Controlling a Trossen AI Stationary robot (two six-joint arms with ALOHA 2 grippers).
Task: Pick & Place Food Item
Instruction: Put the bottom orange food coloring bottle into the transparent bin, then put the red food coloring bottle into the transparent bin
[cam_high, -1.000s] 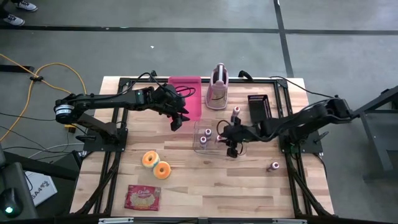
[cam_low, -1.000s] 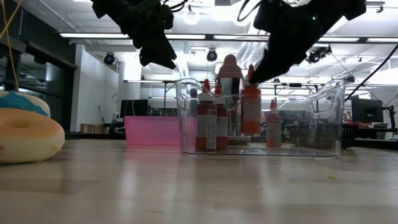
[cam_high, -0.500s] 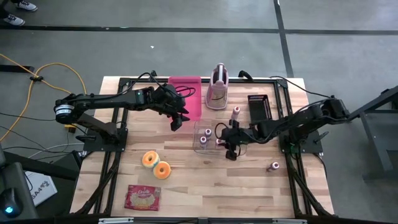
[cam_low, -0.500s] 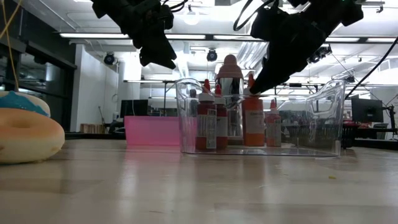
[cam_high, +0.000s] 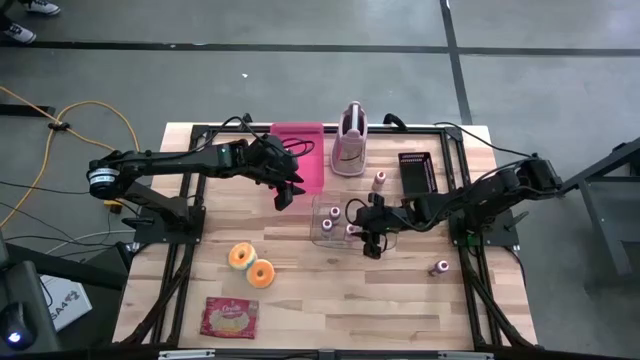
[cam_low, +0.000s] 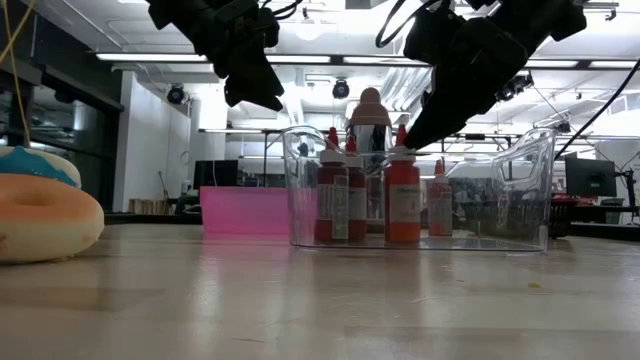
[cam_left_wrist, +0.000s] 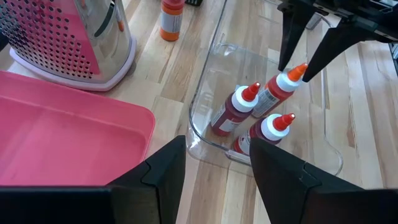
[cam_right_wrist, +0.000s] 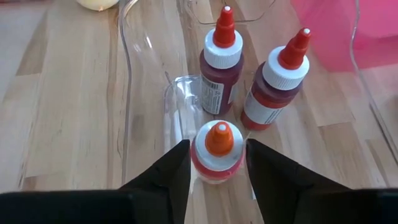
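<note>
Clear plastic is forming the bin, the landmark for everything else, and it is sitting near the middle of the table. Beyond the bin's far side, the pink tray and the perforated holder are standing; well off its left side the two donuts are lying, with a snack packet nearer the table's front edge.

Inside the bin, three red bottles are standing upright, their long axes vertical and red tips pointing up. The bottle nearest the bin's right end is the one in hand. The right gripper is reaching down to it at a slant from the right, so the bottle's top is lying at the fingertips, between the fingers. The fingers are flanking its white shoulder with a sliver of daylight on each side, so the grip is looking released or just releasing; the bottle seems to be resting on the bin floor by itself.

Two more bottles are waiting outside: one just beyond the bin's far right corner, one well off to the bin's right and nearer the front. Both are lying on the right arm's side, so that arm is the nearer for either.

The left gripper is hanging parted and empty just off the bin's left end.
</note>
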